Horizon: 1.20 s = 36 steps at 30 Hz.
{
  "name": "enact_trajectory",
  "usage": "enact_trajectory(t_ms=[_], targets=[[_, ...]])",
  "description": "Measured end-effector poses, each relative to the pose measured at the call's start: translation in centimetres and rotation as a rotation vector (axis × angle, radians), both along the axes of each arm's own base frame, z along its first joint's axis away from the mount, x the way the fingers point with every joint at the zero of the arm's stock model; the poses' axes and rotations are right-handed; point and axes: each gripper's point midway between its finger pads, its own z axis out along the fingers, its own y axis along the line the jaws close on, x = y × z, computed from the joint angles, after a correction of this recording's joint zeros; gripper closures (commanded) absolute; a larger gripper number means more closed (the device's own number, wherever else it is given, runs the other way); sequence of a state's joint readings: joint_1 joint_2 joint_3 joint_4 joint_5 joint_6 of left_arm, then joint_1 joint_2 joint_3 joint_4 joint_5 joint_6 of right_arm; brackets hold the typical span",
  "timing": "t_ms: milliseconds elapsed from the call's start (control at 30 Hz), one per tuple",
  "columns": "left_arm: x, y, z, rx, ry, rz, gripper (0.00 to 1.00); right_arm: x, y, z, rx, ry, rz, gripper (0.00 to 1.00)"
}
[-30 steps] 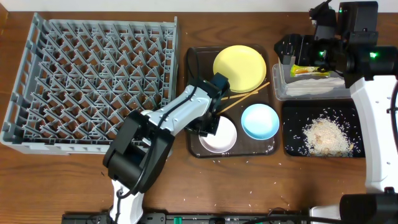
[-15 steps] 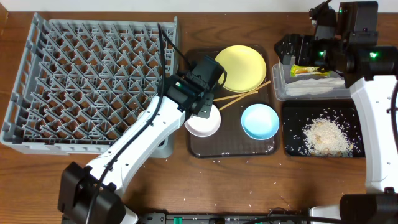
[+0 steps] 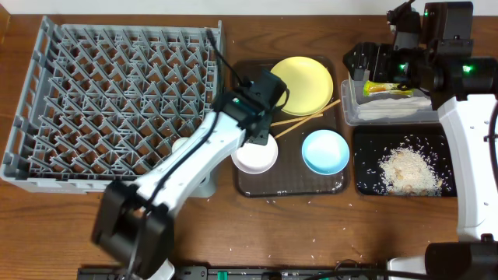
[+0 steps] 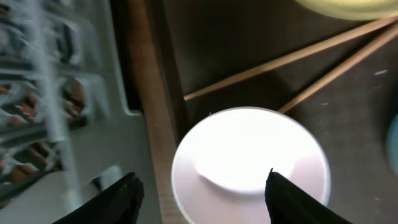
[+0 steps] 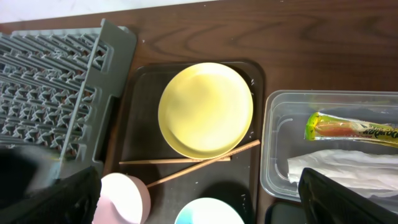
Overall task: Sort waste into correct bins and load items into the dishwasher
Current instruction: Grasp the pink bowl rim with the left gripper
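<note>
**Now: left jaws stand wide above the white bowl**

The left gripper (image 4: pixel 204 180) hangs low over the white bowl (image 4: pixel 249 163) with its two dark fingers spread well apart and nothing clamped. One finger sits outside the bowl's left rim, and the other is over the right side of its rim. The bowl is round, smooth and glossy. It rests at the left edge of the dark brown serving tray (image 3: pixel 289 187), a flat rectangle with rounded corners and a low lip.

Behind the bowl on the same tray lies the yellow plate (image 3: pixel 300 84), a matte shallow disc. Two thin wooden chopsticks (image 3: pixel 305 120) slant across the tray between the plate and the bowls, lying at a narrow angle to each other. The light blue bowl (image 3: pixel 325 151) sits just to the right of the white one, apart from it.

Left of the tray stands the dish rack (image 3: pixel 117 93), square grey plastic with a dense grid of upright pegs.

On the right, the clear tub (image 3: pixel 352 113) holds a green-and-yellow snack wrapper (image 5: pixel 351 127) and a crumpled paper napkin (image 5: pixel 339 167). The black tray (image 3: pixel 366 140) in front of it carries a heap of whitish rice (image 3: pixel 408 171), and stray grains dot the wooden table (image 3: pixel 311 233).

The right gripper (image 5: pixel 199 186) hovers fully spread near the clear tub and grips nothing.
</note>
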State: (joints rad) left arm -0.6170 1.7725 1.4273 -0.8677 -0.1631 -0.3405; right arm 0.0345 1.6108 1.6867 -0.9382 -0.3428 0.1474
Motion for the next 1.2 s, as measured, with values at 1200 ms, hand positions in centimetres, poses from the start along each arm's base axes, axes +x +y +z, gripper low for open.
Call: enact_trajectory(t_ms=[1200], targets=[[-1.1, -1.4, -9.6, 0.077, 0.23, -0.221, 0.57, 0.0, 0.0, 0.0, 0.0, 0.0, 0.0, 0.01]])
